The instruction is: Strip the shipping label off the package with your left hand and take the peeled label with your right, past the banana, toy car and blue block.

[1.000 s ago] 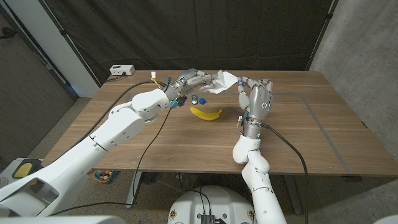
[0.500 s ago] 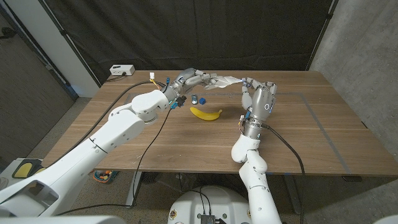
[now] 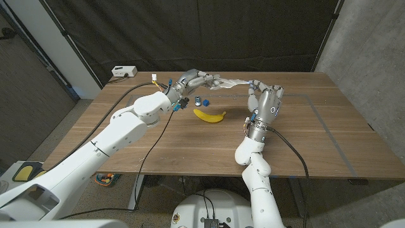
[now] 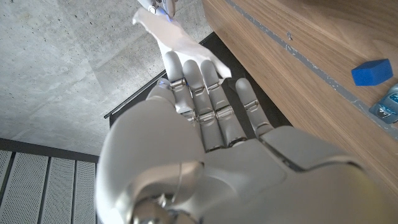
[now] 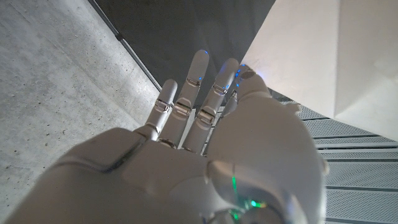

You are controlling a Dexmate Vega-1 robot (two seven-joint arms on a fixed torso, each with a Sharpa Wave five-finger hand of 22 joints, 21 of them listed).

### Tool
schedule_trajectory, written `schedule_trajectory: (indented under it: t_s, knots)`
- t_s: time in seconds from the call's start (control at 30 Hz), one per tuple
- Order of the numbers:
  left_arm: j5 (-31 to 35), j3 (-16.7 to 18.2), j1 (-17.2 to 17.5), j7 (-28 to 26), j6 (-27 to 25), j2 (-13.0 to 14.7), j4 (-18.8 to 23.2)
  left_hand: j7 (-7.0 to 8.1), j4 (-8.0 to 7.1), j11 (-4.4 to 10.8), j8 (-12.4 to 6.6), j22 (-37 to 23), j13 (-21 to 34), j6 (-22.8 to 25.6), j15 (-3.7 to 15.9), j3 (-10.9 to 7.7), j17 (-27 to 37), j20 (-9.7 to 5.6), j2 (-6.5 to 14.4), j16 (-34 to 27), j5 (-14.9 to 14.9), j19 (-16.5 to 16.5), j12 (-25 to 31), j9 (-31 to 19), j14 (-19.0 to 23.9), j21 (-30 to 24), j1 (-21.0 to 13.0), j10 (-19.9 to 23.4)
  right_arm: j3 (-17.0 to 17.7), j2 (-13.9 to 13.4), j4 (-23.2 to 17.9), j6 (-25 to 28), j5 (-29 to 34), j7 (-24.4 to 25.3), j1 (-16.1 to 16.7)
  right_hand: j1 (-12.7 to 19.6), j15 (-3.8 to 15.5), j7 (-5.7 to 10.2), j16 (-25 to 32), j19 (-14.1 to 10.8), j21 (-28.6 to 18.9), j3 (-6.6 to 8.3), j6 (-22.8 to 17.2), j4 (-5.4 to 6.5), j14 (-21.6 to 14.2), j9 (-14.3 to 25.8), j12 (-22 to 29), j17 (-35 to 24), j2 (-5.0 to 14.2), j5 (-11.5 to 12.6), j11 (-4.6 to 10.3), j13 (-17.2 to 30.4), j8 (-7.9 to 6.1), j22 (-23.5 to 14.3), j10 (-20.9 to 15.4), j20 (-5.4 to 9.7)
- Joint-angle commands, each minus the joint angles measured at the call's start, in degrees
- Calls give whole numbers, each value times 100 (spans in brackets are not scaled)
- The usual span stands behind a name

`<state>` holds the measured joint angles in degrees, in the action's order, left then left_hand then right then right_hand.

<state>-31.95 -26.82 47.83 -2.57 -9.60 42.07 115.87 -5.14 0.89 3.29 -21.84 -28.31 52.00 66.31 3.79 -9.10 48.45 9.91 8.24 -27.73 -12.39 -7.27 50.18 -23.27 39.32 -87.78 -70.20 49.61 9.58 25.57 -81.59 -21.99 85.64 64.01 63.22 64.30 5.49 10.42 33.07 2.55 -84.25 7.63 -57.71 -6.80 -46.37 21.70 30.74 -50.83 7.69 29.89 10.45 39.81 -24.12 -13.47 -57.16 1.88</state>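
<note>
Holding the white label [image 3: 229,82] aloft above the counter [image 3: 316,133], left hand [image 3: 196,80] grips one end for handover while right hand [image 3: 266,100] pinches the other.

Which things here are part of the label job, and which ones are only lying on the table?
Job: white label, stretched between left hand and right hand, both holding it above the table.

Lying about: banana, blue block, toy car, white box at the far corner of the wooden table.
</note>
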Motion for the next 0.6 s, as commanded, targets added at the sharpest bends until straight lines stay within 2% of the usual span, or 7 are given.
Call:
schedule_trajectory:
  t_s: [0.03,0.23,0.43,0.5,0.6]
  knots:
    - [119,-38,-18,-22,-6,2,45,33,606,321,-32,-19,-28,-8,480,-651,9,29,-19,24,-3,29,16,-31,82,5,53,-184,77,39,55,-13,-67,-1,-53,-34,776,-281,52,65,-80,-52,-250,8,35,1092,47,-37,100,23,-6,31,-8,-33,51,289]
    - [149,-30,4,-50,-21,11,84,25,612,350,-23,-31,-2,-22,465,-697,17,40,-23,55,-6,25,42,-46,92,10,73,-219,96,39,63,-37,-42,-1,-61,-31,778,-283,77,87,-128,-73,-241,15,54,1087,54,-42,105,26,-9,12,0,-31,56,303]
    - [147,-16,25,-60,-31,16,108,6,615,318,6,-43,-26,-50,454,-745,41,57,-23,84,-2,11,43,-41,84,20,98,-254,166,39,75,-197,24,-1,-69,-27,782,-274,100,58,-166,-87,-268,24,62,1034,70,-41,115,36,-4,-9,22,-13,41,283]
    - [164,-17,30,-51,-11,23,108,36,610,386,57,-49,-107,-80,461,-763,34,63,-36,118,8,21,1,6,75,21,127,-269,169,28,64,-217,59,-1,-55,9,796,-272,91,-81,-102,-58,-333,3,45,946,70,-11,106,77,-17,-79,51,70,-11,225]
    - [228,-33,29,-4,62,47,89,147,617,418,200,-57,-272,-247,471,-764,-17,44,-140,212,38,44,-96,103,47,20,197,-313,139,-2,44,-211,77,-1,-28,16,795,-137,35,-276,62,-54,-421,-35,-14,712,36,91,-27,139,24,-222,159,208,-26,162]
